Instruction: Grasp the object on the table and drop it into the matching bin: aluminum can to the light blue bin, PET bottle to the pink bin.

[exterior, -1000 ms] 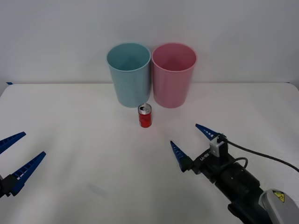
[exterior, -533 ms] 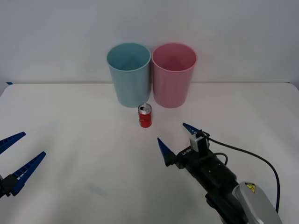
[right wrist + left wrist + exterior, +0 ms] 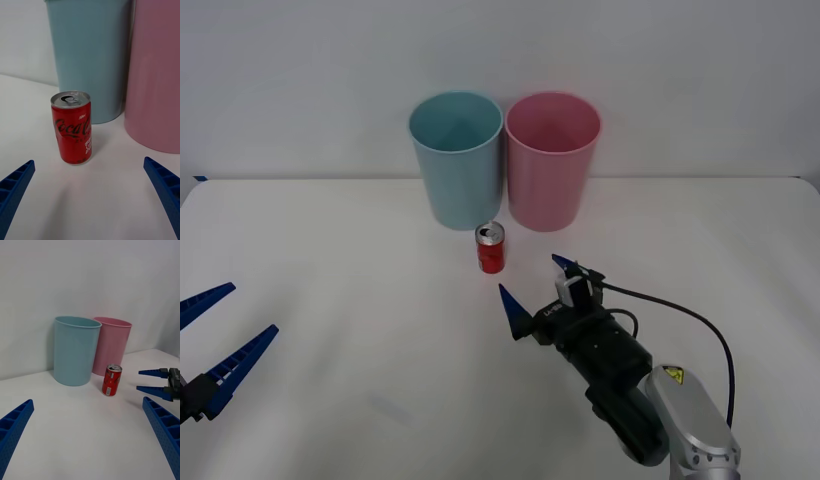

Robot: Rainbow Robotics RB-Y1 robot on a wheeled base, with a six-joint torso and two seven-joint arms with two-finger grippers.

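A small red aluminum can [image 3: 490, 250] with a silver top stands upright on the white table [image 3: 350, 250]. It is just in front of the gap between the light blue bin [image 3: 457, 165] and the pink bin [image 3: 550, 165]. My right gripper [image 3: 530, 276] is open, low over the table, a short way before the can and slightly to its right, pointing at it. In the right wrist view the can [image 3: 73, 129] stands ahead of the spread blue fingers [image 3: 15, 183], apart from both. My left gripper [image 3: 252, 308] is open at the table's near left, far from the can.
Both bins stand side by side at the back of the table, close behind the can, against a plain white wall. In the left wrist view, the can [image 3: 111, 380] and the right gripper [image 3: 144, 380] stand before the bins. Bare tabletop lies on both sides.
My right gripper has moved forward and to the left, closing in on the can while staying open. The left arm, the can and the bins have not moved.
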